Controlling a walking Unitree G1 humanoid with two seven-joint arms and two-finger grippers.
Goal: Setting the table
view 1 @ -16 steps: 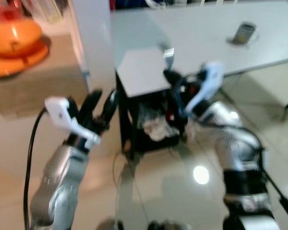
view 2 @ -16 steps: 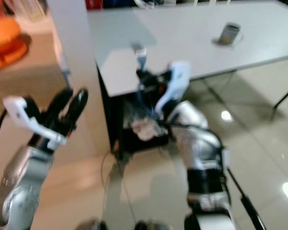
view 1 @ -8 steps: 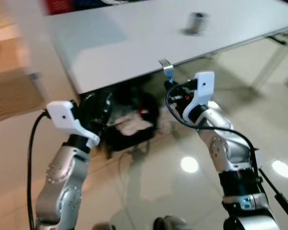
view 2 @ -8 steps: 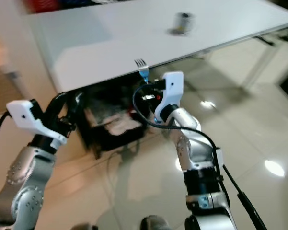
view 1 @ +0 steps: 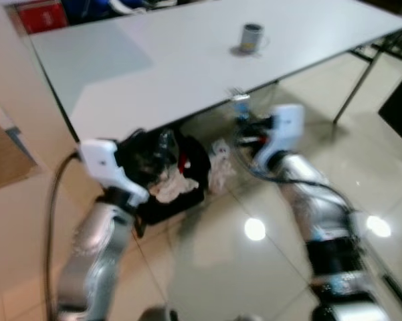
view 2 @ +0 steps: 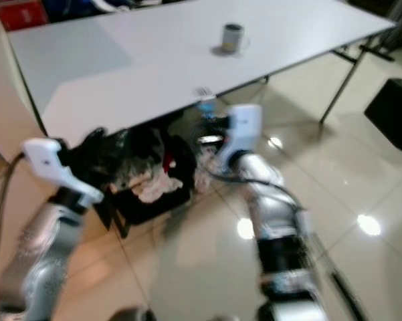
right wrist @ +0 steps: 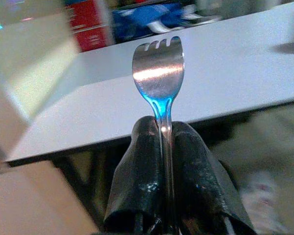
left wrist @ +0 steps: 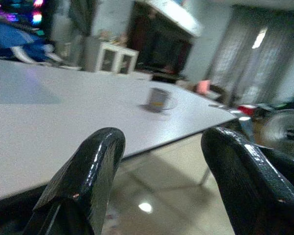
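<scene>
While right hand (right wrist: 162, 147) pinches one fork (right wrist: 158, 66), one mug (view 1: 251, 37)

The head cameras are looking down from above at the white table (view 1: 187, 60). Both wrist cameras are facing it low from its near edge, sharing the mug (left wrist: 158, 98).

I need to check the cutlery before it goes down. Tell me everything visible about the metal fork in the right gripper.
The shiny metal fork has four short tines and a bluish neck. It is held about level, tines forward, its handle clamped between the right gripper's two black fingers. It is held in front of the white table's edge, not touching it. Its lower handle is hidden.
</scene>
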